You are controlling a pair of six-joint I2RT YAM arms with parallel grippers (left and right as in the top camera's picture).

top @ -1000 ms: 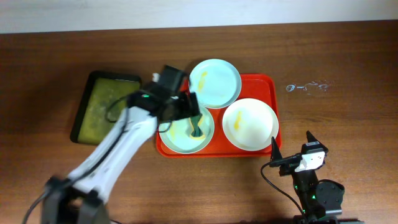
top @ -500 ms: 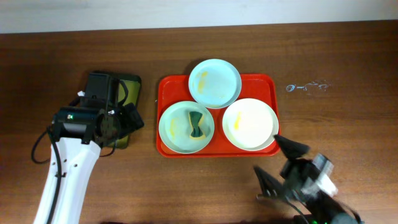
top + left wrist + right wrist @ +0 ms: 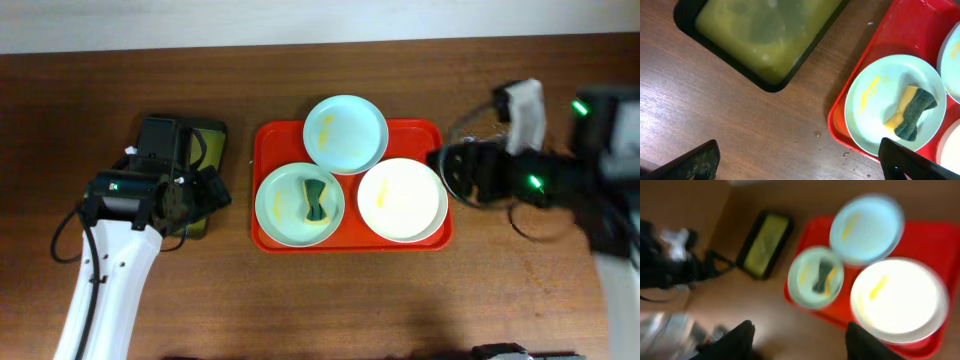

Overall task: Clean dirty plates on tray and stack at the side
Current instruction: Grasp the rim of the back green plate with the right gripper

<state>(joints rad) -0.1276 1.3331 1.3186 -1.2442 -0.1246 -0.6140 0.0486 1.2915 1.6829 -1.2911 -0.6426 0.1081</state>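
The orange-red tray (image 3: pixel 275 236) holds three plates. A mint-blue plate (image 3: pixel 345 133) with a yellow smear sits at the back. A second mint-blue plate (image 3: pixel 285 205) at the front left carries a yellow-green sponge (image 3: pixel 316 201). The white plate (image 3: pixel 402 200) with a yellow smear is at the front right. My left gripper (image 3: pixel 200 195) is open and empty, left of the tray over the table; its view shows the sponge plate (image 3: pixel 875 105). My right gripper (image 3: pixel 445 170) is open and empty, just right of the tray; its blurred view shows the white plate (image 3: pixel 897 300).
A dark olive-green tray (image 3: pixel 208 140) with black rim holds greenish liquid left of the red tray, partly under my left arm; it also shows in the left wrist view (image 3: pixel 760 35). Water drops (image 3: pixel 490 140) lie on the table at the back right.
My left arm let go of the sponge on the front-left plate and drew back left a second ago, then stayed still. My right arm swung up from the front edge to the tray's right side.
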